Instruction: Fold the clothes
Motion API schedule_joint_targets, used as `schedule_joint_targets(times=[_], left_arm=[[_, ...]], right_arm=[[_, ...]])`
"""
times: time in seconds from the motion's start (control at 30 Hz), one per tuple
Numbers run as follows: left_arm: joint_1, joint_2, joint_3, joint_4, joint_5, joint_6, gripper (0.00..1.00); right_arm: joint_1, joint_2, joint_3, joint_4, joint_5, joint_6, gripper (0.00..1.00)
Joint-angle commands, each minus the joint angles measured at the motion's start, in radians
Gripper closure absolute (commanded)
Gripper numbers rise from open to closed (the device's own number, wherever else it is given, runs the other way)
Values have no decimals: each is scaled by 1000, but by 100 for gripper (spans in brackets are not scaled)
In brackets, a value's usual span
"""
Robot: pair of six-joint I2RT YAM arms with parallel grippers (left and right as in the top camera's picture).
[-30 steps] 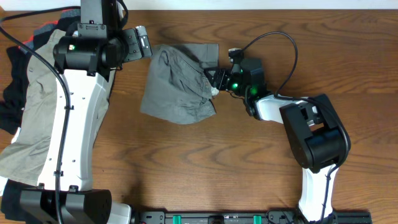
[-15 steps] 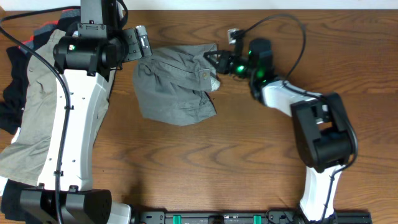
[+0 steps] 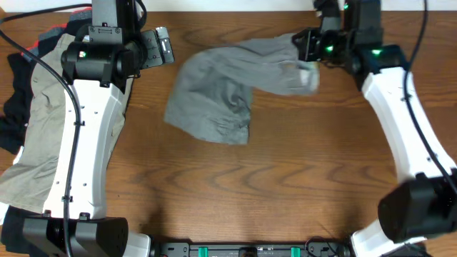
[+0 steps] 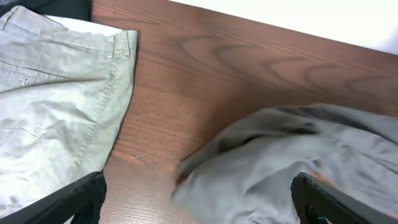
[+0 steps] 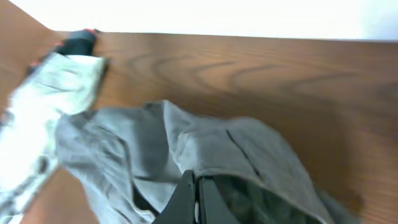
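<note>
Dark grey shorts (image 3: 214, 96) lie mid-table, one end lifted and stretched to the far right. My right gripper (image 3: 303, 48) is shut on that end; in the right wrist view the jaws (image 5: 196, 200) pinch a hem of the grey shorts (image 5: 249, 146). My left gripper (image 3: 164, 48) hangs open just off the shorts' upper left corner. In the left wrist view its fingers (image 4: 78, 198) stand wide apart over bare wood and a fold of the grey shorts (image 4: 292, 162), holding nothing. Khaki-beige shorts (image 4: 56, 93) lie to the left.
A pile of clothes fills the left edge under the left arm: khaki-beige shorts (image 3: 32, 135), a black piece (image 3: 10, 118) and a red-banded piece (image 3: 44, 39). The table's far edge (image 3: 235, 8) runs close behind both grippers.
My right gripper has shut on the grey shorts' edge and swung up and to the far right, dragging the cloth out long. The left arm has stayed put.
</note>
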Motion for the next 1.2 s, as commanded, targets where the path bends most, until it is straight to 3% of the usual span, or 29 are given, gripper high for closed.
schedule_joint_targets(times=[0.0, 0.33, 0.43, 0.57, 0.6, 0.67, 0.73, 0.8, 0.97, 1.17], left_arm=[[2, 4, 11, -5, -7, 10, 4], [-57, 12, 8, -37, -1, 120, 4], [-61, 12, 0, -36, -1, 120, 4], [-61, 13, -18, -33, -1, 124, 4], [-61, 13, -23, -32, -1, 127, 4], [-61, 13, -32, -30, -1, 127, 4], [-61, 13, -40, -29, -1, 127, 4], [-61, 13, -47, -29, -2, 129, 4], [-61, 19, -60, -28, -3, 147, 4], [-63, 58, -60, 10, 2, 215, 4]], right_arm=[[-19, -5, 29, -51, 135, -86, 99], [-75, 98, 28, 33, 184, -82, 98], [-112, 111, 28, 90, 187, -82, 93], [-159, 111, 28, 140, 183, -83, 94], [-166, 111, 28, 144, 182, -83, 91], [-177, 109, 28, 130, 181, -83, 67], [-181, 102, 29, 77, 178, -83, 50], [-182, 97, 29, -19, 177, -77, 41], [-183, 99, -6, -237, 179, -5, 34], [-198, 99, -154, -219, 183, 81, 34]])
